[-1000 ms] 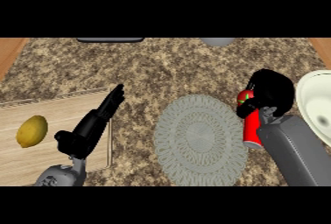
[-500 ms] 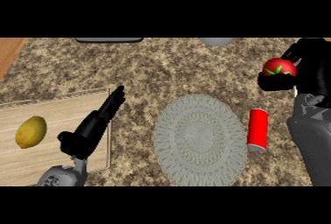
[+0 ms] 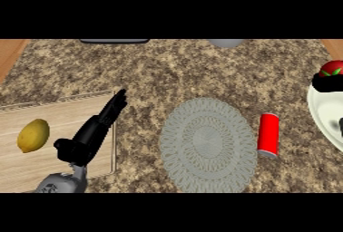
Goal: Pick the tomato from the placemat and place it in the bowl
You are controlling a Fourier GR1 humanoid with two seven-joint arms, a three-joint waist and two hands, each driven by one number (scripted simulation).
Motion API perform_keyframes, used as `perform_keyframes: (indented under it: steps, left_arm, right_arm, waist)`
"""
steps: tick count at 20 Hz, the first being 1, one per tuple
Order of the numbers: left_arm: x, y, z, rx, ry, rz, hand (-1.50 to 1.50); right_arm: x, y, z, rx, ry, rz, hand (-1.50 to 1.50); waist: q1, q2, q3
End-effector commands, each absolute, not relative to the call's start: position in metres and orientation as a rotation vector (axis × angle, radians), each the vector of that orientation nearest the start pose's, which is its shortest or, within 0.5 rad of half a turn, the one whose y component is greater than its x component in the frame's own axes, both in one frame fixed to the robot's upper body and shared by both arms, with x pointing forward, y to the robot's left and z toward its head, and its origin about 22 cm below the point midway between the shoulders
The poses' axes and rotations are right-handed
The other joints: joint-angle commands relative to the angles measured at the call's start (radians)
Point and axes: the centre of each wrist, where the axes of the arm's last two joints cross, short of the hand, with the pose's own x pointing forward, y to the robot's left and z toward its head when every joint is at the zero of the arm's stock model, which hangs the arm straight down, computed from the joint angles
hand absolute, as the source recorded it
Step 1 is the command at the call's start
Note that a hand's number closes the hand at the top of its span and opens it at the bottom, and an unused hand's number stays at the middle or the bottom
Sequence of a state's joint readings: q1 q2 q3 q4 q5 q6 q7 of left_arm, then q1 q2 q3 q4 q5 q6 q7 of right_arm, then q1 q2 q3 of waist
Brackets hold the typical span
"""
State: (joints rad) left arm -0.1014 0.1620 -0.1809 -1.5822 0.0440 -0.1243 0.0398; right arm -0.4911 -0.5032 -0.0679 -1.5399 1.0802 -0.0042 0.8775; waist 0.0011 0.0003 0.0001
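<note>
Speckled counter (image 3: 201,68), grey placemat (image 3: 209,144) centred, right hand (image 3: 327,83) seemingly gripping tomato (image 3: 332,68) over bowl (image 3: 325,118)

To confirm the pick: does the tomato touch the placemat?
Apart. Head view: the tomato is in the right hand by the bowl; counter and a red can lie between it and the placemat.

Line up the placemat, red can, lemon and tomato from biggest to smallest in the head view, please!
1. placemat, by far the biggest.
2. red can and lemon look about alike: can longer, lemon fatter.
3. tomato shows smallest, but the right hand hides part of it, so that's unsure.
</note>
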Motion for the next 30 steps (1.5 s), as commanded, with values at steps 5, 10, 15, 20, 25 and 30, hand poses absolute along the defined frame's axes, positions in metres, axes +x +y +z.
perform_keyframes:
  steps: [5, 10, 15, 20, 25, 30]
  left_arm:
    - [0.266, 0.185, 0.046, -0.16, -1.6, -0.377, 0.0]
    - [0.261, 0.216, 0.034, -0.176, -1.593, -0.368, 0.0]
    - [0.263, 0.201, 0.031, -0.176, -1.595, -0.382, 0.0]
    - [0.265, 0.206, 0.026, -0.186, -1.58, -0.377, 0.0]
    - [0.254, 0.205, 0.031, -0.19, -1.598, -0.366, 0.0]
    - [0.258, 0.211, 0.02, -0.16, -1.569, -0.374, 0.0]
  right_arm:
    - [0.329, -0.372, 0.161, -1.734, -0.913, 0.3, 1.5]
    - [0.324, -0.411, 0.132, -1.397, -0.73, 0.33, 1.5]
    - [0.32, -0.449, 0.114, -1.213, -0.832, 0.251, -1.5]
    - [0.324, -0.453, 0.108, -1.267, -1.0, 0.209, -1.5]
    - [0.321, -0.461, 0.123, -1.335, -1.087, -0.016, -1.5]
    - [0.293, -0.5, 0.145, -1.35, -1.145, -0.284, -1.5]
  waist:
    - [0.0, 0.0, 0.0]
    - [-0.001, 0.001, 0.0]
    - [0.006, 0.003, 0.001]
    - [0.006, 0.002, 0.001]
    - [0.006, -0.001, 0.001]
    - [-0.008, -0.001, 0.0]
